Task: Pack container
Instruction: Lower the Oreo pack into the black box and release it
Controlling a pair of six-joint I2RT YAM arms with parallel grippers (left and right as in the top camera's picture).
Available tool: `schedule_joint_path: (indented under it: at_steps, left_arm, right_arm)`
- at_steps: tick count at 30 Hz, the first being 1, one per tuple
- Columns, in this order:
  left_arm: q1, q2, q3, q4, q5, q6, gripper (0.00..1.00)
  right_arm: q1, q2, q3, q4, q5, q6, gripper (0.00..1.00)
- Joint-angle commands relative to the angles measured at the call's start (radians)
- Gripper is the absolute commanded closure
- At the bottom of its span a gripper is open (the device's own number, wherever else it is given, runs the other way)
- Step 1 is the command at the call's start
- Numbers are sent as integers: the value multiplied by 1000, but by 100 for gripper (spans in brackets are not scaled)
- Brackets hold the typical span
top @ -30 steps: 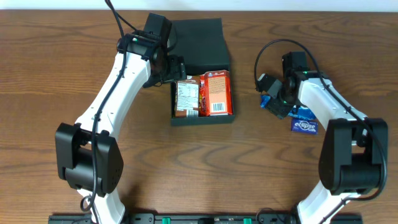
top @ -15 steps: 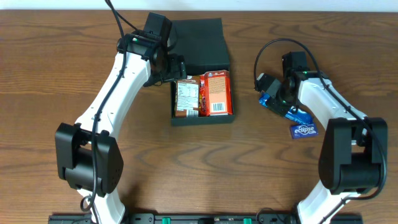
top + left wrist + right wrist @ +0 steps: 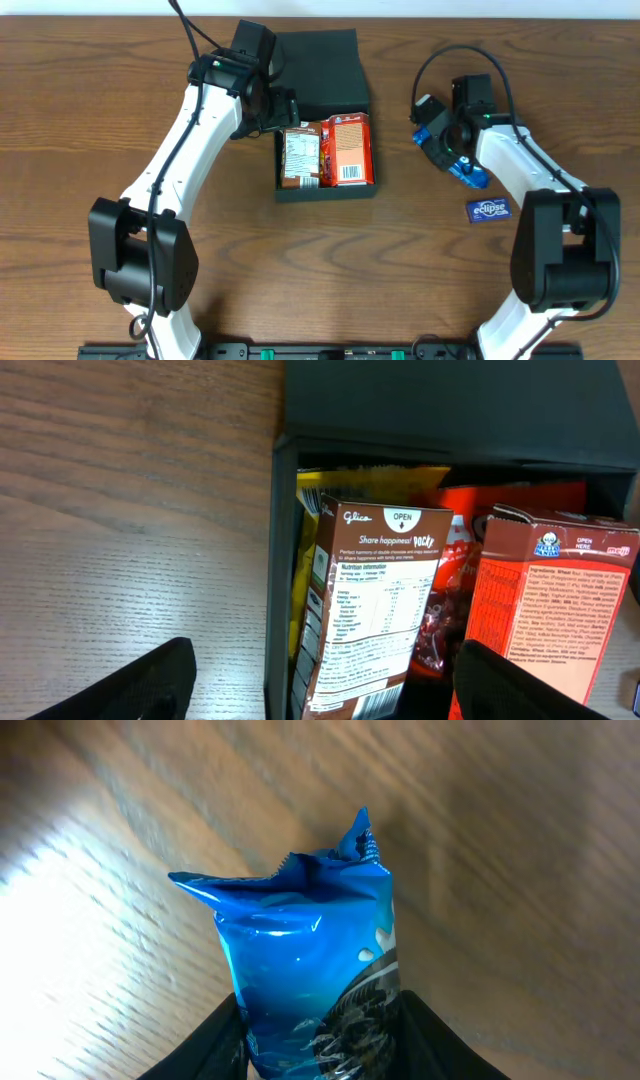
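1. Container (image 3: 326,190)
- Pos.: top-centre of tabletop (image 3: 90,110).
- Long axis runs near-to-far in overhead view, mouth facing up.
- Lid flap (image 3: 318,62) is laid back flat on the far side, with the hinge line crossing the middle.
- The near half (tray) holds a brown Pocky box (image 3: 300,155) at left and an orange-red box (image 3: 350,150) at right. They sit side by side, long axes parallel to the container's.

2. Left gripper (image 3: 282,108)
- Jaws released and spread wide, nothing betw. them.
- Pos.: at container's left wall near the hinge line, just beside the tray's far-left corner.
- In the left wrist view the fingers (image 3: 140,685) sit at the lower corners. The tray's left wall and the Pocky box lie ahead, betw. the two.

3. Right gripper (image 3: 447,150)
- Jaws clenched on a blue packet (image 3: 310,970). The fingers (image 3: 215,1040) press both flanks of its lower part, and the crimped end points away from the wrist cam.
- Pos.: right of container, well apart, approx. level w/ the tray.
- An Eclipse packet (image 3: 487,209) lies flat on the tabletop nearer the arm base, apart from the jaws.
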Motion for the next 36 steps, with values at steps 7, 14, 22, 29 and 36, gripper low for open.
schedule_joint_path:
  at_steps: [7,14,22,29,36]
  left_arm:
    - [105,-112,22,-17,-83,7,17]
    - [195,-224,22,-79,-159,6,16]
    - [241,-238,22,-117,-159,6,16]
    - [246,-238,22,-113,-159,6,13]
    - [246,-238,22,-113,-159,11,10]
  right_arm:
    - [97,-3,216,-1,-11,328,94]
    - [219,-34,441,-32,-29,575,98]
    - [422,-23,467,-55,-74,964,98]
    - [521,6,467,-106,66,1092,98]
    - [534,87,467,-109,140,1202,98]
